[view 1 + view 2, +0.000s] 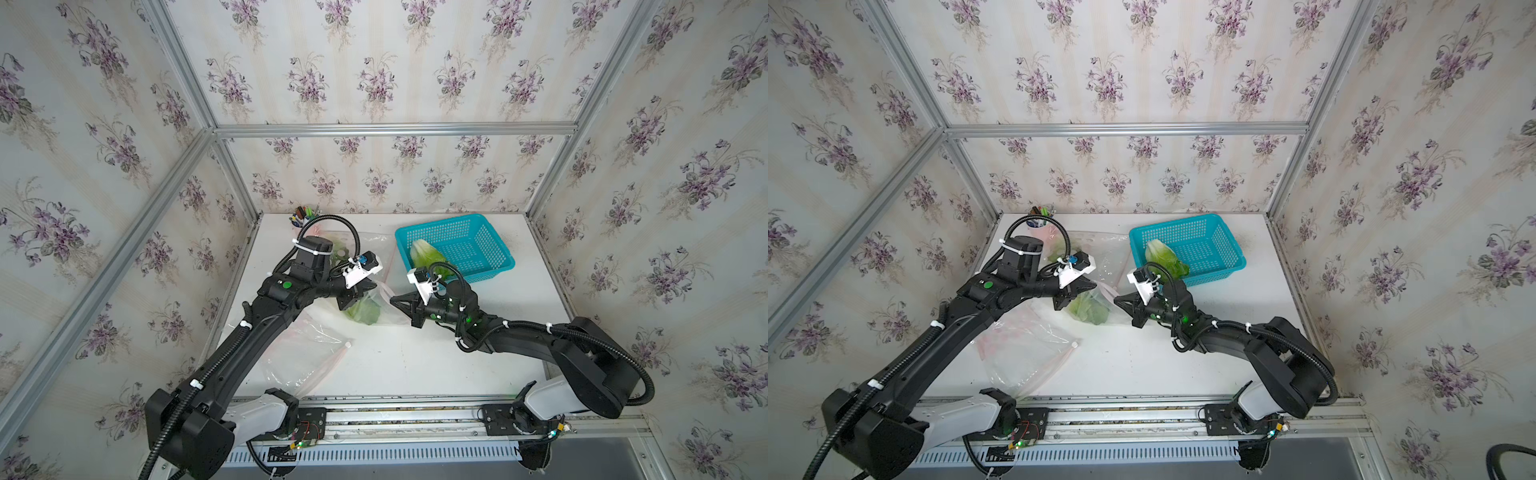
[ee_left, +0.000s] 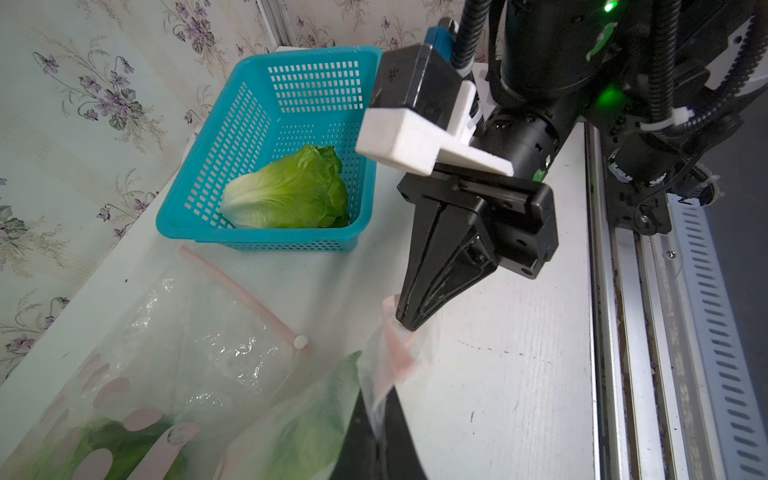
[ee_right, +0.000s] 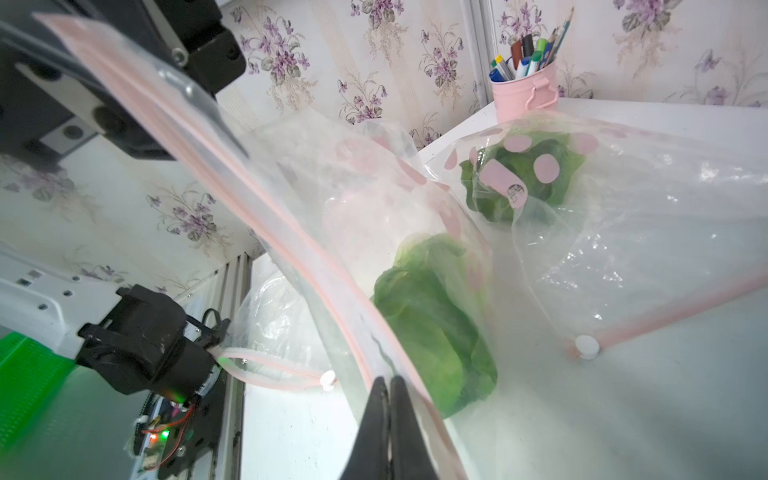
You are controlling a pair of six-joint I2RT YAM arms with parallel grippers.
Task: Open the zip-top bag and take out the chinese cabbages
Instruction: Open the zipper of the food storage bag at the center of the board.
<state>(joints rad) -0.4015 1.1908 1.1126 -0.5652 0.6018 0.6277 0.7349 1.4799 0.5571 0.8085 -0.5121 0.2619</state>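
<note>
- Pinching the pink zip strip of a clear, crinkly zip-top bag (image 3: pixel 353 216) in the clenched jaws of the left gripper (image 1: pixel 368 289).
- Pinching that strip farther along in the clenched jaws of the right gripper (image 2: pixel 409 318), stretching the soft film between the two.
- Sagging inside this bag: one chinese cabbage (image 3: pixel 432 324), oblong, with bright green crinkled leaves hazed by the film.
- Showing a second cabbage (image 3: pixel 523 174), darker green, through a pink-dotted second bag (image 3: pixel 644 232) lying on the white counter (image 1: pixel 415 361) near a pink metal pen cup (image 3: pixel 523 95).
- Resting in a teal perforated plastic basket (image 2: pixel 199 174): a third cabbage (image 2: pixel 286 195), green fading to a whitish ribbed base.
- Lying flat and wrinkled beside the left arm: an empty third bag (image 1: pixel 307 353).
</note>
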